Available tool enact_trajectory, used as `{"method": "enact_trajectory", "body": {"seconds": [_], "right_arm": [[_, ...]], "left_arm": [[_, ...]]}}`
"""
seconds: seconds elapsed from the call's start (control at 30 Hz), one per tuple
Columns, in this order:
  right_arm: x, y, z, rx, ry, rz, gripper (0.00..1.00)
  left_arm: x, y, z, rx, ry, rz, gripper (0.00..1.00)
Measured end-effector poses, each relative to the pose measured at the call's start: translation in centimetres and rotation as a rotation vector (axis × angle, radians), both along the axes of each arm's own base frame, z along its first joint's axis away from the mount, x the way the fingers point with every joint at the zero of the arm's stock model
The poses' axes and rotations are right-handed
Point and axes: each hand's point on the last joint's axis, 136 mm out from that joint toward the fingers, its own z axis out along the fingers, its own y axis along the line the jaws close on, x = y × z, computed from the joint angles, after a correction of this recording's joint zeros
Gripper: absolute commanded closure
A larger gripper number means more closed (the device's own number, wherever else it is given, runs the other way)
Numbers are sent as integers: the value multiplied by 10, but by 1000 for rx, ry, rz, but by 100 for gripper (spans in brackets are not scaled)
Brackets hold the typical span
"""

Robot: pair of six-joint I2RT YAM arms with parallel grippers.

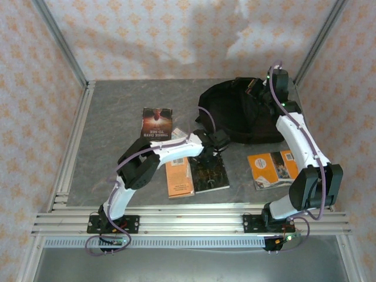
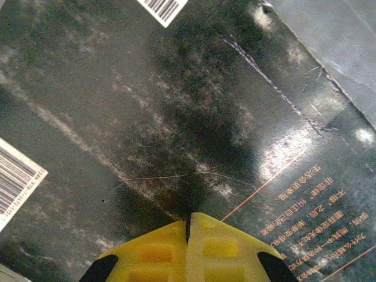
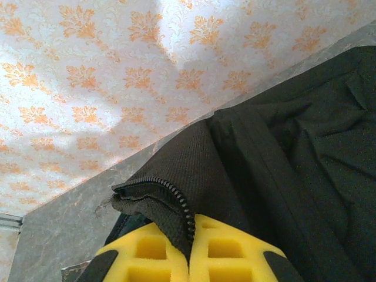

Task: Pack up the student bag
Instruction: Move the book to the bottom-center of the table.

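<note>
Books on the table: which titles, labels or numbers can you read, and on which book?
"THREE DAYS TO SEE", upside down in the top view: red-and-black book.
Orange Chinese lines on the dark book under the left gripper: too blurred to read.
Barcode labels on it: digits too small.
Left orange book, right orange book: print too small.
Student bag: no text seen.

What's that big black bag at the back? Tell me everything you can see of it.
The student bag is a black backpack of soft fabric. It lies slumped at the far right of the grey table. Its zippered edge is pinched between the right arm's yellow fingers.
</note>
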Motion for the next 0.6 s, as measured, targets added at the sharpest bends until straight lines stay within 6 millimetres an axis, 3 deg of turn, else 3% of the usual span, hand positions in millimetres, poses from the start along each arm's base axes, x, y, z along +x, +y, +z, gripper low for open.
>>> {"method": "enact_trajectory", "body": {"seconds": [0.1,0.17,0.27,0.37,0.4,0.47,0.6], "right_arm": [[0,1,0,-8,-1,7,100],[-2,1,0,-16,0,13,100],[-6,4,1,-41,2,33,100],[-10,8,3,-62,1,52,100],[-11,9,3,-70,2,57,100],[-13,9,3,-88,7,62,100],[-15,3,-1,-142,20,55,100]], "left_arm": [[1,7,5,-16,-14,19,99],[-2,11,14,-29,-24,21,92],[-5,15,47,-105,-64,42,75],[2,19,93,-219,-127,86,66],[7,25,111,-269,-156,122,66],[15,41,130,-322,-182,189,65],[32,88,144,-364,-210,355,63]]}}
